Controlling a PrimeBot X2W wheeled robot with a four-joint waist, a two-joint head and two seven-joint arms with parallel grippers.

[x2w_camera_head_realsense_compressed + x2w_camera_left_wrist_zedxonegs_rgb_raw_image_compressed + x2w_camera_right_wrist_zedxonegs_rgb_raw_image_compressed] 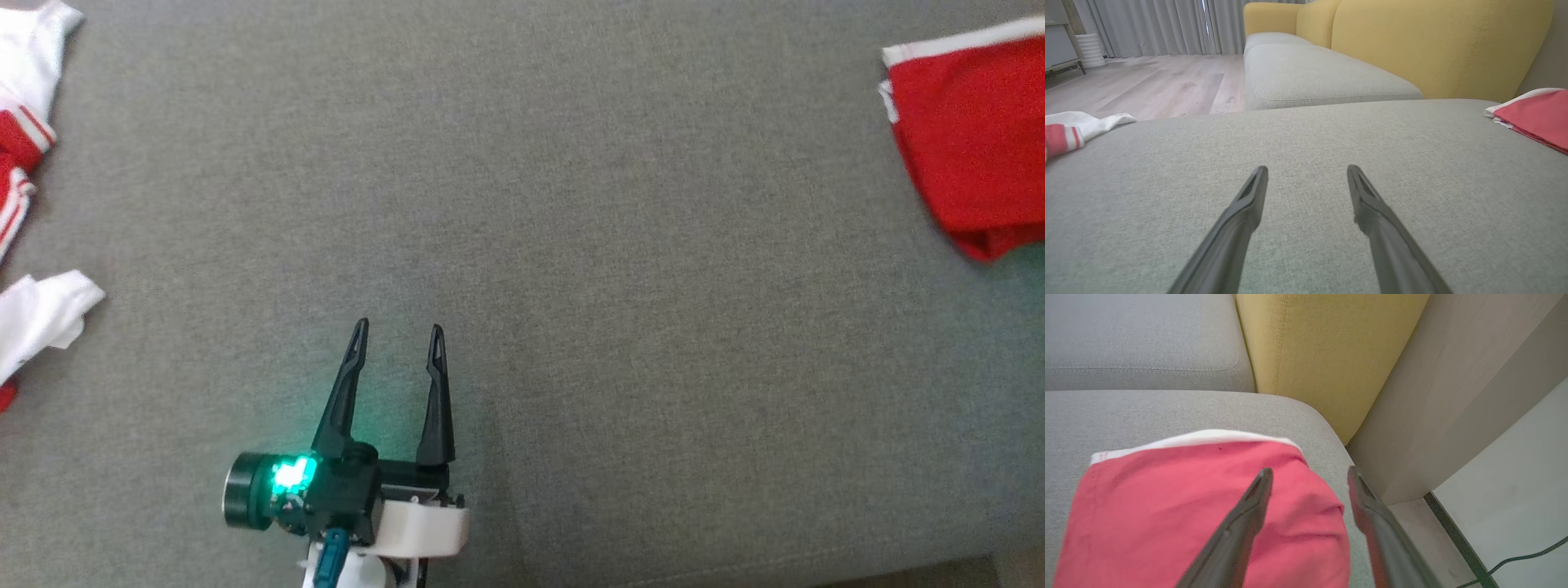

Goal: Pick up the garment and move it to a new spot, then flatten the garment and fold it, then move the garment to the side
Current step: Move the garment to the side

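1. Lying folded at the far right of the grey cushion (571, 204), the red garment (971, 139) looks light, soft and limp. It would likely sag and unfold if lifted by 1 layer.
2. The right gripper (1309, 471) hovers over it, fingers apart, gripping nothing.
3. The left gripper (398, 327) is spread too, over bare cushion, near and left.
4. Best hold: pinch all layers at the white trim (1200, 437).

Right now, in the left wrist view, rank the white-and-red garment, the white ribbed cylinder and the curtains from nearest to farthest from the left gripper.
1. White-and-red garment, on the cushion, left of the left gripper.
2. White ribbed cylinder, on the floor, far upper left.
3. Curtains, behind the cylinder, farthest back.
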